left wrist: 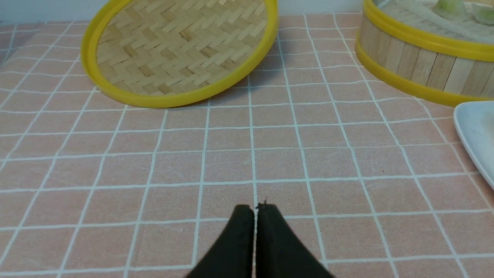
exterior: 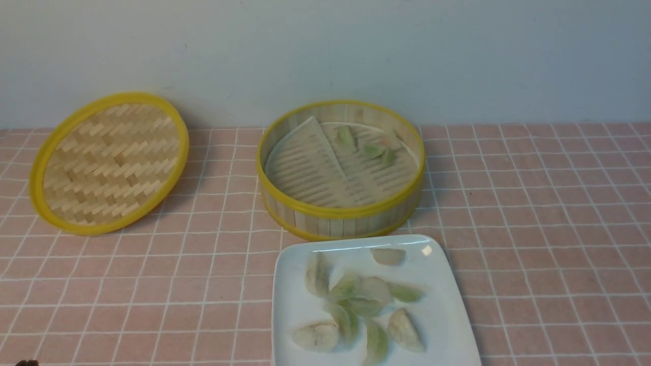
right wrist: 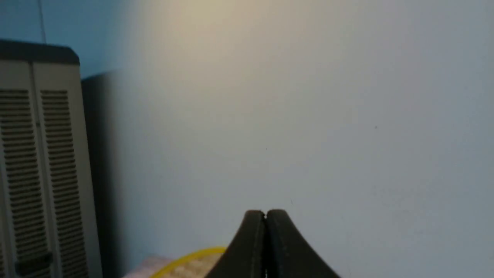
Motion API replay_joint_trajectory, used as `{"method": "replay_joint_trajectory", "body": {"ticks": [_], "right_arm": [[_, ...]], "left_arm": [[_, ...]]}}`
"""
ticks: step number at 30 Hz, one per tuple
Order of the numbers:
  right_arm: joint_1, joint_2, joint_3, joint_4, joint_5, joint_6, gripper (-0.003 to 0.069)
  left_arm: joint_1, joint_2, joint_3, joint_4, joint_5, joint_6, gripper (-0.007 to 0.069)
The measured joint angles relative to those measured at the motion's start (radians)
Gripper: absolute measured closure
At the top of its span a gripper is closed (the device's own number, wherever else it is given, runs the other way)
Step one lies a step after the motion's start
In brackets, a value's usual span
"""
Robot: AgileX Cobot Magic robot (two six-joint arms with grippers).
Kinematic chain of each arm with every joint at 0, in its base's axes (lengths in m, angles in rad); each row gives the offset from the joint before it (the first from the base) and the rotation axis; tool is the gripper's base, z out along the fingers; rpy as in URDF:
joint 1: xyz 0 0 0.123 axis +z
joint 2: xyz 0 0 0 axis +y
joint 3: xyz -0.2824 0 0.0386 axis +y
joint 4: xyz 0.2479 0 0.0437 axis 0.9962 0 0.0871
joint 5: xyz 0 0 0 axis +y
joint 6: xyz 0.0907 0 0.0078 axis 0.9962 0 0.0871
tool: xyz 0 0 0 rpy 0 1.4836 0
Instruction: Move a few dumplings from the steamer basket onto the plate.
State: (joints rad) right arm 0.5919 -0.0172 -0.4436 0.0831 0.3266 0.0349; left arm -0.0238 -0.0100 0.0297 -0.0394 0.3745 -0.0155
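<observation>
The round bamboo steamer basket (exterior: 341, 213) stands mid-table with three pale green dumplings (exterior: 374, 150) on its liner at the far side. In front of it the white square plate (exterior: 447, 315) holds several dumplings (exterior: 356, 297) heaped near its middle. The basket's wall (left wrist: 420, 65) and a plate corner (left wrist: 476, 135) also show in the left wrist view. My left gripper (left wrist: 255, 208) is shut and empty, low over the pink cloth, well to the left of the plate. My right gripper (right wrist: 265, 212) is shut and empty, raised and facing the wall. Neither arm shows in the front view.
The flat woven lid (exterior: 109, 162) with a yellow rim leans against the back wall at the left; it also appears in the left wrist view (left wrist: 181, 50). A pink checked cloth (exterior: 534, 229) covers the table. A louvred grey cabinet (right wrist: 38, 166) stands beside the wall.
</observation>
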Motion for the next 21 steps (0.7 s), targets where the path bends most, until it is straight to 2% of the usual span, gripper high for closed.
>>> {"method": "replay_joint_trajectory", "body": {"ticks": [4, 10, 15, 21], "right_arm": [[-0.032, 0.0, 0.053, -0.007, 0.03, -0.035, 0.0673], [-0.365, 0.0, 0.262, -0.036, 0.036, -0.051, 0.0673], [-0.533, 0.0, 0.45, -0.038, 0.063, -0.051, 0.0673], [-0.574, 0.001, 0.463, -0.046, 0.072, -0.052, 0.0673]], "left_arm": [[0.0, 0.0, 0.0, 0.0, 0.001, 0.0, 0.0631], [0.0, 0.0, 0.0, 0.0, 0.002, 0.0, 0.0631], [0.0, 0.0, 0.0, 0.0, 0.004, 0.0, 0.0631], [0.001, 0.0, -0.001, 0.0, 0.004, -0.001, 0.0631]]}}
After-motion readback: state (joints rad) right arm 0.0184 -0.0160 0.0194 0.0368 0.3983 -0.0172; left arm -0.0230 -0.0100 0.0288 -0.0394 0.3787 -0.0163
